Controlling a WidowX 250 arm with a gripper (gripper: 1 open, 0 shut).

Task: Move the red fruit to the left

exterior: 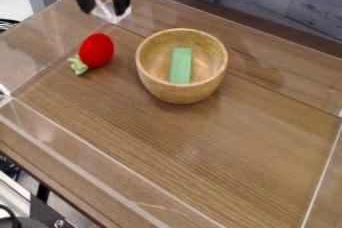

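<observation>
Seen from the single camera, the red fruit point(95, 49) lies on the worktop point(247, 157) just beside the wooden bowl point(217, 72), on the picture's left of it, its leafy end pointing away from the bowl. The pincer point(104, 6) hangs beyond the fruit, up and to the left of the bowl, released, its dark fingers spread and nothing between them. A descent too near the bowl could bring a finger down on its rim and shift it, green block point(179, 66) included. An off-centre pinch could squirt the rounded fruit sideways or catch only its leaves. To the bowl's left, beyond the fruit, a strip of bare wood gives some room before the worktop's edge; the widest open stretch lies below and right of the bowl.
</observation>
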